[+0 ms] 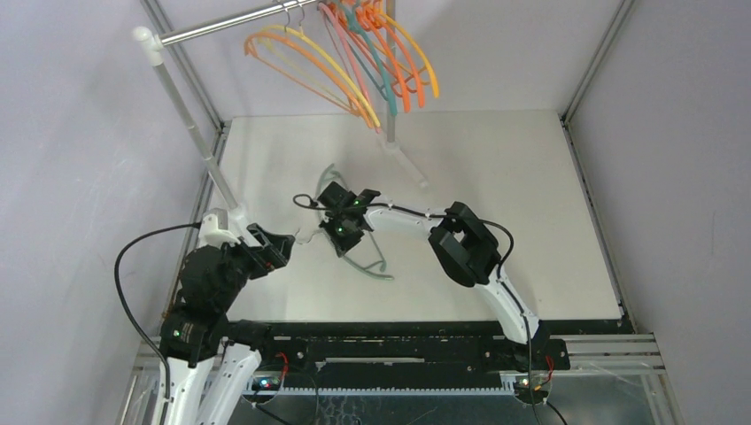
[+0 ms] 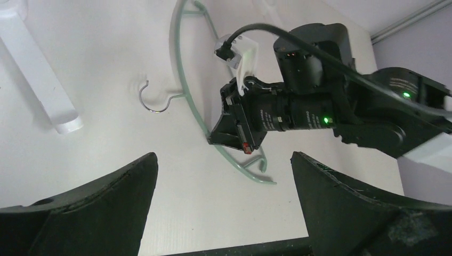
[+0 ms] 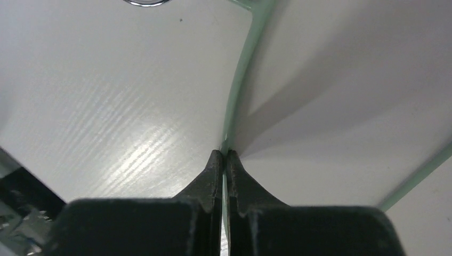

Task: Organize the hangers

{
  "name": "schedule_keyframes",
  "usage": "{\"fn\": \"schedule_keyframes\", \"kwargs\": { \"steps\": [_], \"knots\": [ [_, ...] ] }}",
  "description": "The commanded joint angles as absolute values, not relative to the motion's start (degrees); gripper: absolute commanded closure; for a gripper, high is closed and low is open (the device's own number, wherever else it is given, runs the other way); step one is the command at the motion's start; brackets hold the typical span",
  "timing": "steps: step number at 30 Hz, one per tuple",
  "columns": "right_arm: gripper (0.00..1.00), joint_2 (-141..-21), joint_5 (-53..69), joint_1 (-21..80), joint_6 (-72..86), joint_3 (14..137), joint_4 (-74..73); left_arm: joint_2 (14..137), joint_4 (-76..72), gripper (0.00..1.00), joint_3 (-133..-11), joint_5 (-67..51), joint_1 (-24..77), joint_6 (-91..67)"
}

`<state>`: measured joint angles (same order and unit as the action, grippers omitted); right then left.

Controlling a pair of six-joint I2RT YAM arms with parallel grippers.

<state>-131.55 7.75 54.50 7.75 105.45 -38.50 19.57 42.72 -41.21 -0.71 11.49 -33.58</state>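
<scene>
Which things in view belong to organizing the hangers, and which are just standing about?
Job: pale green hanger on the table; right gripper, shut on it; coloured hangers; silver rail they hang on.
Just there: white post; table.

**A:** Where are most of them?

**B:** A bunch of thin curved plastic hangers in orange, yellow, pink and teal (image 1: 403,84) hangs at the top centre of the overhead frame. They are fanned out, with their arms drooping toward the lower right.

**A:** And the odd one?

**B:** One pale green thin curved plastic hanger (image 1: 370,266) (image 2: 184,90) (image 3: 234,90) sits well apart, mid-frame, down at the white surface (image 1: 496,195). Its small metal hook (image 2: 154,101) points left in the left wrist view. Whether it lies fully flat, I cannot tell.
</scene>
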Motion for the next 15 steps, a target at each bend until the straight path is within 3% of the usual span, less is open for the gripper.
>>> {"fn": "schedule_keyframes", "kwargs": {
  "steps": [1,6,9,15],
  "knots": [
    [1.00,-131.7,20.8,49.9,18.3,107.1,-29.2,17.3,42.7,0.00,-42.8,-3.0,11.2,-33.3],
    [1.00,-128.6,41.6,40.9,48.3,100.9,-1.3,13.9,40.1,0.00,-35.4,-4.8,11.2,-34.9],
    [1.00,-128.8,44.8,39.0,60.7,99.7,12.4,11.6,36.1,0.01,-30.6,-5.8,11.2,-37.7],
    [1.00,-130.6,46.5,38.7,70.0,103.1,19.8,12.8,27.3,0.00,-24.3,-7.3,11.3,-40.9]
  ]
}}
